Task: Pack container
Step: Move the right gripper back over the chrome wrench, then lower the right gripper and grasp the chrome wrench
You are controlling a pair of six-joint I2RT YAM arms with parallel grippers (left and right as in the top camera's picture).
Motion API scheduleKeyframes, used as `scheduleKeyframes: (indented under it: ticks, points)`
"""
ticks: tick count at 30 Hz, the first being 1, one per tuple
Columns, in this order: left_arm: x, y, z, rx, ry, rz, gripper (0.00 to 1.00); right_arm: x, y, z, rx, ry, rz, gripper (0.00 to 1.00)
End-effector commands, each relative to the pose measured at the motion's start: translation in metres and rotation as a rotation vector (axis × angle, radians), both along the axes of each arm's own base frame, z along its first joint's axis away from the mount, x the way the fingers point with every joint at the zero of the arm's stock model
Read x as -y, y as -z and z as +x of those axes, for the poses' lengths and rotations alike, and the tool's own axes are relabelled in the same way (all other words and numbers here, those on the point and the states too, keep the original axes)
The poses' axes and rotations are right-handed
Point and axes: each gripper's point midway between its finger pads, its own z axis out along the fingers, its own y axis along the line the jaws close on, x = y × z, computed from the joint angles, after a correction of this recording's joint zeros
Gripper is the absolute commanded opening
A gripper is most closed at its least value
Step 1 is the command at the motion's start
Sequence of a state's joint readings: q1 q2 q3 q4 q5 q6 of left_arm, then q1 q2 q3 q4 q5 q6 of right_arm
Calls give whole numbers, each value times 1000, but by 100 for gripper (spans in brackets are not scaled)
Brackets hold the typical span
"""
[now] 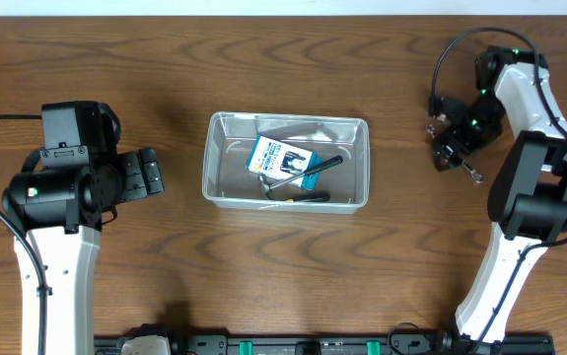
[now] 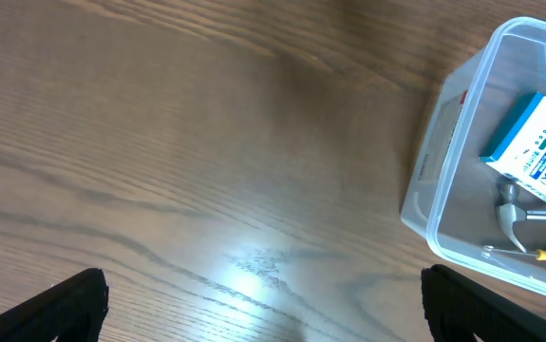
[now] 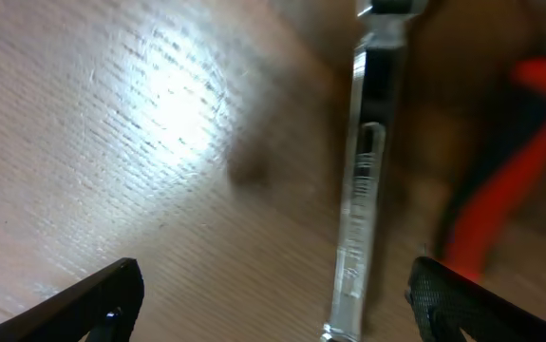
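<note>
Nearest me, the left gripper (image 1: 151,173) hangs high over bare tabletop (image 1: 115,59), its jaws spread wide with nothing between them. Just beyond it, at the middle of the tabletop, sits the container (image 1: 207,168). It holds a blue-and-white box (image 1: 281,158), with a black-handled tool (image 1: 313,170) lying slantwise across the box and a yellow-tipped tool along the near wall.

I'd judge the container to be light, with thin, slick walls that would flex under a squeeze. The rimmed edge looks like the sensible place to take hold, pinched over a short wall where the lip gives the jaws something to catch. Its contents lie loose, so any tilt would likely send them sliding.

Farther off, well apart from the container, the right gripper (image 3: 277,309) hovers close above a flat steel wrench (image 3: 361,190) lying on the wood. Its jaws are parted too, one either side of the wrench and not gripping it. A red-handled tool (image 3: 500,190) lies just beside the wrench, too blurred to name.
</note>
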State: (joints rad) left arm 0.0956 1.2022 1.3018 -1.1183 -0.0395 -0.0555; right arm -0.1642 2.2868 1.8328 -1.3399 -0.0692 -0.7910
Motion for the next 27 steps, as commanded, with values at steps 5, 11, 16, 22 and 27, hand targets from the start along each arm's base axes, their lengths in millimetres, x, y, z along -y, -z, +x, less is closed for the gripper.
scheduleKeyframes:
  ticks: [5,11,16,22,27]
  points:
    - [-1,-3,-1,10,-13,-2,98,-11,21,-12,-39,-9,22,92]
    - [-1,-3,-1,10,-13,-2,98,4,32,-8,-19,57,-81,86]
    - [-1,-3,-1,10,-13,-2,98,8,34,-10,-24,64,-111,86]
    - [-1,-3,-1,10,-13,-2,98,10,35,-11,-29,61,-121,83]
    - [-1,-3,-1,10,-13,-2,98,12,35,-12,-32,84,-130,75]
